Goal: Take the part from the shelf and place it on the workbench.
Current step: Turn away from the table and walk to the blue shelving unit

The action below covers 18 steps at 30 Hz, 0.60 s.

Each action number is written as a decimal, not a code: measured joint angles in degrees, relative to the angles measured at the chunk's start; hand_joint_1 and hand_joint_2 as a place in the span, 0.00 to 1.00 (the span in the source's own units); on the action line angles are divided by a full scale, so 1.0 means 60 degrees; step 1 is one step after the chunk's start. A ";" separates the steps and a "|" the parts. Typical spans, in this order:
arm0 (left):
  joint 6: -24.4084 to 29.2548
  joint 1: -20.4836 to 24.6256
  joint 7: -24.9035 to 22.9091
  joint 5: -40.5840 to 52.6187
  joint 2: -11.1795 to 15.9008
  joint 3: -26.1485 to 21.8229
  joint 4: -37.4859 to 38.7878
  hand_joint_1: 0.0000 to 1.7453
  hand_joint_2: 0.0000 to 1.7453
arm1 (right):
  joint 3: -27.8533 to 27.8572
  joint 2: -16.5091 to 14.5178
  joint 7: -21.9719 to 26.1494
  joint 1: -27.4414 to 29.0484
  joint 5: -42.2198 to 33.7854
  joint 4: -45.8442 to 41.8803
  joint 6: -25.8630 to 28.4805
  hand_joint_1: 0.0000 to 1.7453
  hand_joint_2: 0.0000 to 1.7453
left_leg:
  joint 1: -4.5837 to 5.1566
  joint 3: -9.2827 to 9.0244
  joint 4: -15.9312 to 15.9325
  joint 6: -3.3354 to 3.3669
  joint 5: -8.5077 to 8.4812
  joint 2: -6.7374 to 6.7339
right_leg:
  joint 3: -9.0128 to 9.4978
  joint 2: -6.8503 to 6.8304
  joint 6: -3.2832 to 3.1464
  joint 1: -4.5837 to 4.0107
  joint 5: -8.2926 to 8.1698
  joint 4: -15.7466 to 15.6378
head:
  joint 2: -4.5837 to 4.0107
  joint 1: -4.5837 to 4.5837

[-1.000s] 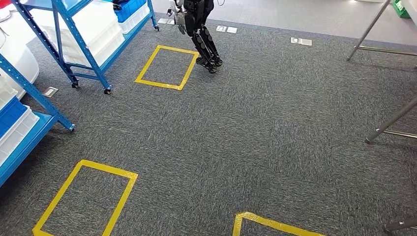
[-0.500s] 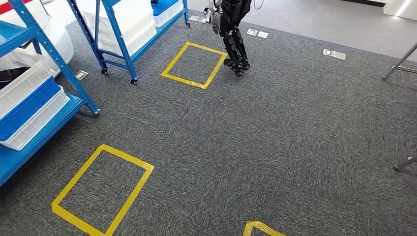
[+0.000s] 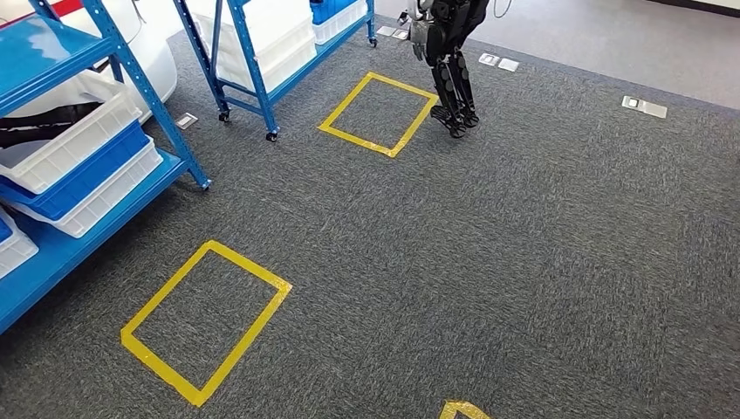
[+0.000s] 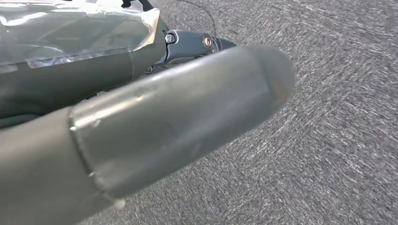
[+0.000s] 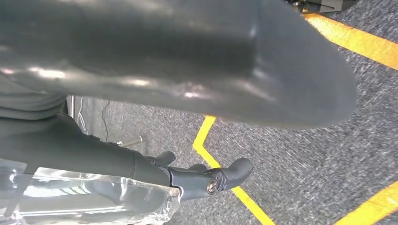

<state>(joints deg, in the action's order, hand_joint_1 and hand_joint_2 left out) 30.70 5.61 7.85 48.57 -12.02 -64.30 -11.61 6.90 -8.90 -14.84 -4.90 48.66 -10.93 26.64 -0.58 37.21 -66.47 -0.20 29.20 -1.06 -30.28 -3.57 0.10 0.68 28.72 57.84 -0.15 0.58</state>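
the blue shelf (image 3: 61, 253) is seen at the left, with white bins (image 3: 74, 144) on it; the part cannot be made out. both the left hand (image 4: 155, 122) and right hand (image 5: 178, 70) appear empty, fingers loosely extended. the shelf should be squarely faced before any reach is made.

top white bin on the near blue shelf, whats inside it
A dark, strap-like object lies across the white bin on the blue shelf, down inside its rim. The bin's wall hides its floor, so anything beneath cannot be seen.
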 joint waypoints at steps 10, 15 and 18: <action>-0.0004 0.0057 0.0067 0.0000 0.0032 -0.0001 0.0000 0.00 0.00 | 0.0109 -0.0014 0.0062 0.0021 0.0005 -0.0011 0.0148 0.00 0.00 | 0.0054 -0.0735 0.1552 0.0477 -0.0586 0.0252 | -0.0707 0.0450 0.0147 -0.0030 0.0986 0.1755 | 0.0000 -0.0071; -0.0009 0.0030 0.0076 -0.0008 0.0025 -0.0004 0.0000 0.00 0.00 | 0.0126 0.0013 0.0065 0.0070 0.0004 -0.0010 0.0150 0.00 0.00 | 0.0037 -0.0738 0.1506 0.0441 -0.0587 0.0825 | -0.0662 0.0690 0.0488 0.0080 0.0634 0.1551 | 0.0000 -0.0086; -0.0027 0.0033 0.0118 -0.0056 0.0033 -0.0007 0.0000 0.00 0.00 | 0.0126 0.0024 0.0090 0.0057 0.0020 -0.0005 0.0149 0.00 0.00 | 0.0062 -0.0690 0.1401 0.0282 -0.0538 0.1085 | -0.0071 0.1030 0.0507 0.0133 0.0101 0.0110 | 0.0000 -0.0091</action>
<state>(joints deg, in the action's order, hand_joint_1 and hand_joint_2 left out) 30.53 5.81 8.56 48.23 -11.82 -64.35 -11.61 7.65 -8.76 -14.30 -4.56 48.78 -10.96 27.54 -0.21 33.07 -58.06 1.50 25.97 5.45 -30.71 2.61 3.14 1.48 29.32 58.50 -0.15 0.04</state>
